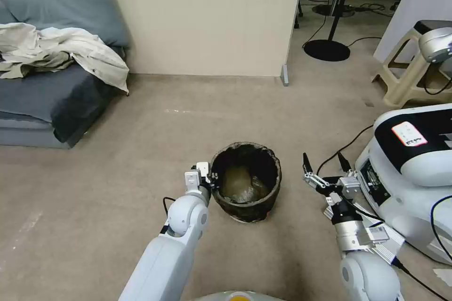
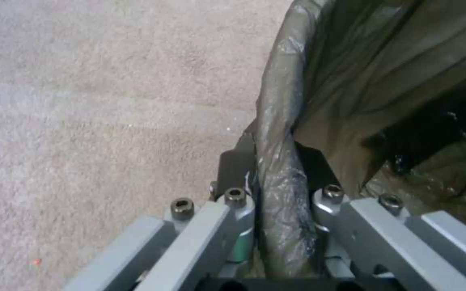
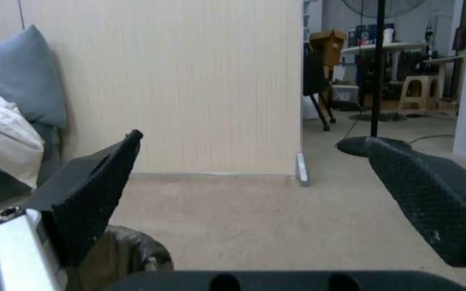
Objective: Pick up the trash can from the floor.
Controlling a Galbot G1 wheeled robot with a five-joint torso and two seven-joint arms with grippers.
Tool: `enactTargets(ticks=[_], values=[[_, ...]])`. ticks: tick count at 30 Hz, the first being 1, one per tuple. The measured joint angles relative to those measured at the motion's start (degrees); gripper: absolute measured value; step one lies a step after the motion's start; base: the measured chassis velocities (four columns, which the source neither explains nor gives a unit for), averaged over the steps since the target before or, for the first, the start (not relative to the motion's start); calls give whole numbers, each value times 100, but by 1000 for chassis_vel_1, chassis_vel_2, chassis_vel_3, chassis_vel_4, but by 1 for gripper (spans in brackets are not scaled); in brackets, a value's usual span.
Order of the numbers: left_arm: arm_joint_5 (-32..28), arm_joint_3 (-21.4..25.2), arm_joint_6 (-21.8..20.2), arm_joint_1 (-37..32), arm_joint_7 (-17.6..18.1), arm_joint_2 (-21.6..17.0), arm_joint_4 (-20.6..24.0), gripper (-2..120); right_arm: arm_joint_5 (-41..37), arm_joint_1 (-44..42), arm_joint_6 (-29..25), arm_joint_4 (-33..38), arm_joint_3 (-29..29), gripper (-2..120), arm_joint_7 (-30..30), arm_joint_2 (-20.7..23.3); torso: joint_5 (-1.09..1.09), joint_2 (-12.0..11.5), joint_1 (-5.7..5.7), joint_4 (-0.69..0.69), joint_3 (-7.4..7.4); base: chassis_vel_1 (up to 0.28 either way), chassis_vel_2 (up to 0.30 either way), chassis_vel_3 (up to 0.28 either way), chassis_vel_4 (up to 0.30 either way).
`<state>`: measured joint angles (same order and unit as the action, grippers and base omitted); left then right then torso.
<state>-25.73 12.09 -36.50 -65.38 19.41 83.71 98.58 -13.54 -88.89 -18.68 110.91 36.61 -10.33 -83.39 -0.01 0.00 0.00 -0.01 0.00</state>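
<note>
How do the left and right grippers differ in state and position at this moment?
The left gripper sits at the bag-lined rim of the small round trash can, its fingers closed on that rim, one inside and one outside; the right gripper hangs apart from the can, beside the white-and-black robot base. The right gripper's black textured fingers are spread wide and hold nothing. The left is low over the beige carpet floor, the right higher.

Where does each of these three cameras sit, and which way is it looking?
Head view: high up, facing down at the trash can on the floor; both arms show.
Left wrist view: behind the left tool, shut on the can's bagged rim.
Right wrist view: behind the open right tool, facing the wall.
All three share the trash can.
</note>
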Motion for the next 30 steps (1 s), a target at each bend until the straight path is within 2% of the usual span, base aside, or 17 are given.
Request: enactTargets(ticks=[11,15,17,19,21,30], values=[[-465,263,-30,-108,138,-103,457,2,0,19,6,-3,-22,100,6,19,-1,-2,1,-1,2,0,0,0,0],[-737,399,-59,-213,190,-194,747,2,0,19,15,0,-25,100,6,36,0,-2,1,1,2,0,0,0,0],[-1020,488,-121,-285,237,-224,1043,2,1,19,18,5,-36,100,6,38,0,-2,1,0,1,0,0,0,0],[-1055,503,-130,-299,242,-228,1090,2,1,19,18,6,-37,100,6,38,0,-2,1,0,1,0,0,0,0],[-1218,602,-192,-413,264,-277,1452,2,1,16,20,15,-41,100,7,46,1,-2,1,1,1,0,0,0,0],[-1326,690,-235,-501,266,-303,1680,2,-5,18,22,17,-41,100,8,55,1,-2,1,1,0,0,0,0,0]])
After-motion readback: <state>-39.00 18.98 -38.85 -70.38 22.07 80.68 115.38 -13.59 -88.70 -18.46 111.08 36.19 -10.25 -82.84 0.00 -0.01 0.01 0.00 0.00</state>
